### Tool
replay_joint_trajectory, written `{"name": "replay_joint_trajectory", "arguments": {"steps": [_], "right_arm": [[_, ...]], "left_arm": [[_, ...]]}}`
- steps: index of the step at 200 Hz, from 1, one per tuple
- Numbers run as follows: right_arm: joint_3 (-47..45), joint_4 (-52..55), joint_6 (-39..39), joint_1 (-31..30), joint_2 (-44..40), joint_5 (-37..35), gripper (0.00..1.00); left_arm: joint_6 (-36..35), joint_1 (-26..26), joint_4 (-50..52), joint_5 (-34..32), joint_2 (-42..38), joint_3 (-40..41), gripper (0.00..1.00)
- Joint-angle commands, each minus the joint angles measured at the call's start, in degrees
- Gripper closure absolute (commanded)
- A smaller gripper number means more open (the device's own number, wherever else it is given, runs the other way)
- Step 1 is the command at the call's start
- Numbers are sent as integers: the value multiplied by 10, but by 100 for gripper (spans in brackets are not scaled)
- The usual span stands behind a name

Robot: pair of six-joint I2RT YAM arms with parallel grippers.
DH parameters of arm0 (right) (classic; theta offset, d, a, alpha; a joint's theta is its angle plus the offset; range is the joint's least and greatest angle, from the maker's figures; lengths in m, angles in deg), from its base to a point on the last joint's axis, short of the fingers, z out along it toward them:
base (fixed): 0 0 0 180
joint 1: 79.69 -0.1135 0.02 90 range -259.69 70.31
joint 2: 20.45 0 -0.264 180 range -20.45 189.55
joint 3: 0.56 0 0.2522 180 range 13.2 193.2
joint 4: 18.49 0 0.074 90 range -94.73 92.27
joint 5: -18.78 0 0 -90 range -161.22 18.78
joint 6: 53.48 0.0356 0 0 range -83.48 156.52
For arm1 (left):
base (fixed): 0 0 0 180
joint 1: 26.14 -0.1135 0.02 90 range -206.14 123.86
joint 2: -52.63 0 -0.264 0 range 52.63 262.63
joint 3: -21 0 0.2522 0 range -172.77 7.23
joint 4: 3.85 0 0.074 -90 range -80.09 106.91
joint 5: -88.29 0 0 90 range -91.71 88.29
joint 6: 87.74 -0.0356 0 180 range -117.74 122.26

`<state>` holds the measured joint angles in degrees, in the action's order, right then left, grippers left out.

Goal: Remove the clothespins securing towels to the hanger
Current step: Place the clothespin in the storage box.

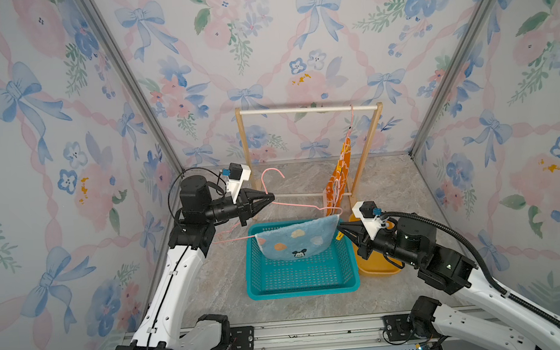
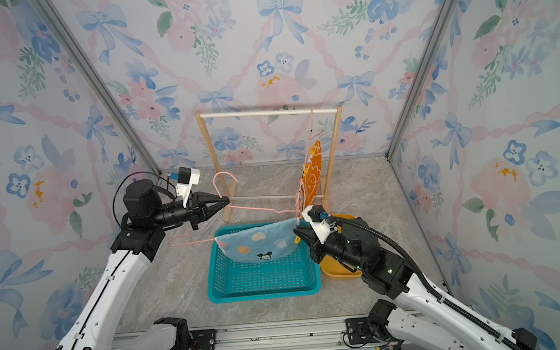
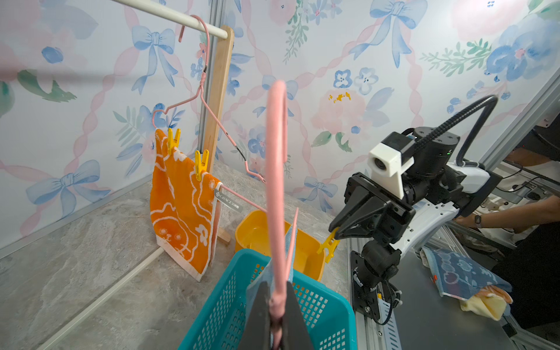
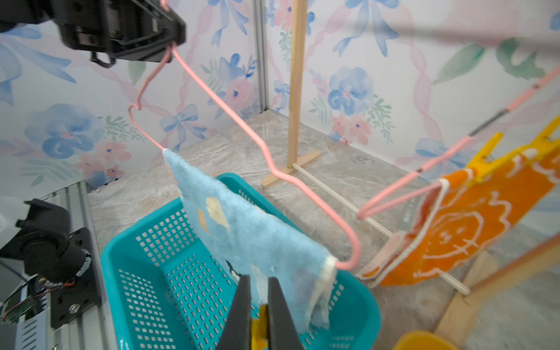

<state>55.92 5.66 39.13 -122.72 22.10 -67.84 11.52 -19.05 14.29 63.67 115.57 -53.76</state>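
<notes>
1. Pinching one yellow clothespin (image 3: 328, 246), my right gripper (image 3: 337, 234) is clamped on it just beside the blue towel (image 1: 297, 239); the pin looks free of the cloth.
2. My left gripper (image 1: 271, 197) is closed on the pink hanger (image 1: 303, 204) at its neck, keeping the towel above the teal basket (image 1: 301, 292), I judge as a steady hold for unclipping.
3. Two more clothespins (image 3: 173, 140) secure the orange towel (image 3: 181, 212) on the rack (image 1: 307, 109).
</notes>
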Motion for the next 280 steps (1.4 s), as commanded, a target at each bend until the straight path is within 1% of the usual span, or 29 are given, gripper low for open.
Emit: {"name": "replay_joint_trajectory", "arguments": {"steps": [1,25,48,67,77,102,130,186,214,252,280], "right_arm": [[-27,29,63,56,-8,-33,100],[-38,42,99,130,5,-32,100],[-42,54,133,202,46,-22,100],[-43,59,148,241,98,-17,100],[-41,61,150,252,127,-16,98],[-27,67,138,259,213,-28,90],[0,60,130,264,294,-37,89],[44,53,125,281,415,-35,89],[54,45,135,292,451,-29,88],[61,47,149,299,465,-42,84],[57,40,158,306,469,-36,76]], "left_arm": [[2,1,-11,0,-12,-13,100],[2,3,-10,-3,-13,-12,100],[2,5,-10,-5,-12,-12,100],[2,6,-10,-6,-12,-11,100],[1,6,-10,-7,-12,-11,100],[2,6,-10,-9,-12,-11,100],[1,6,-10,-10,-11,-11,100],[0,6,-10,-12,-12,-10,100],[0,5,-11,-13,-14,-9,100],[0,6,-10,-14,-14,-9,100],[-1,6,-11,-13,-15,-10,100]]}}
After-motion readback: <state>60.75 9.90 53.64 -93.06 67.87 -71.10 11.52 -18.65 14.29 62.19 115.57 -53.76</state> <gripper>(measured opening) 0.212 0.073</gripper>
